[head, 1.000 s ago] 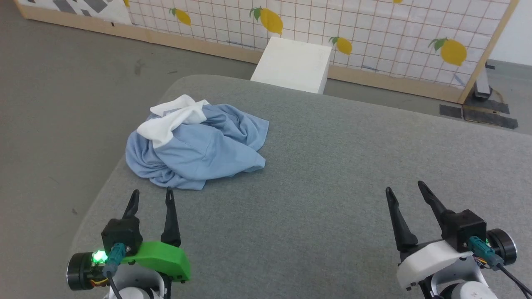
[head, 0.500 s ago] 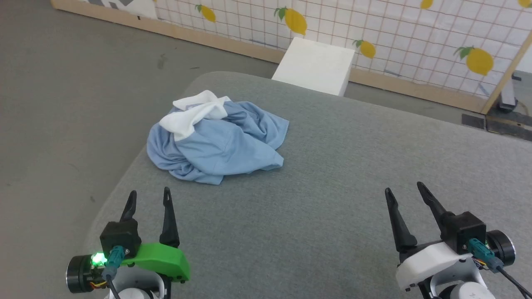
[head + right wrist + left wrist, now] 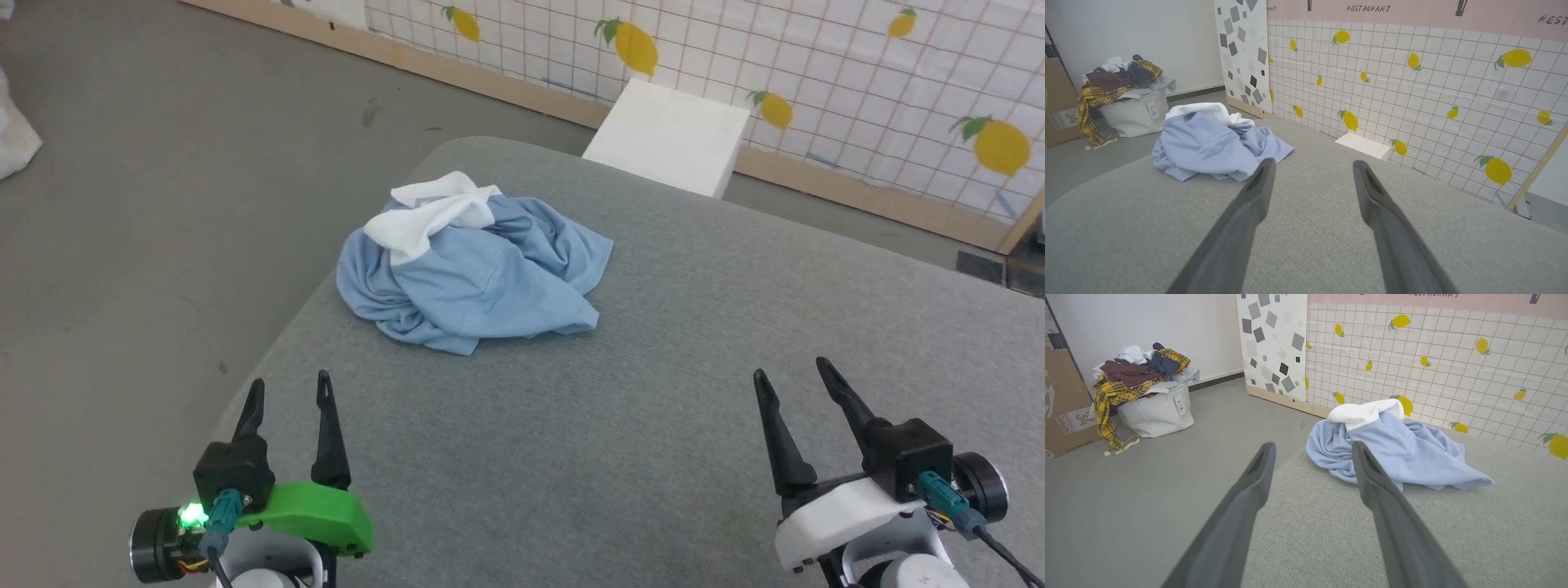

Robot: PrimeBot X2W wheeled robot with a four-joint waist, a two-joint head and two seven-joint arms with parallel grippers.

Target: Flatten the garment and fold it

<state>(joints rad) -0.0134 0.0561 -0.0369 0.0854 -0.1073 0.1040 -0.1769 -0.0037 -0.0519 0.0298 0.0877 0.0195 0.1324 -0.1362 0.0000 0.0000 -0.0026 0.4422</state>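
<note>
Since the earlier frame the head camera is turned leftward; the garment (image 3: 473,278) itself is not displaced. It is left crumpled near the far left corner of the grey cushion (image 3: 653,425), ahead of the left gripper (image 3: 291,378) and untouched by it, and well apart from the right gripper (image 3: 790,367). Both grippers are held spread and empty.

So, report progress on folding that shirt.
Done: nothing. The shirt lies in a crumpled heap on the grey pad, white part on top. In hand: nothing. The left gripper and right gripper are short of it, fingers spread and empty. Left: spread it flat, then fold it.
</note>
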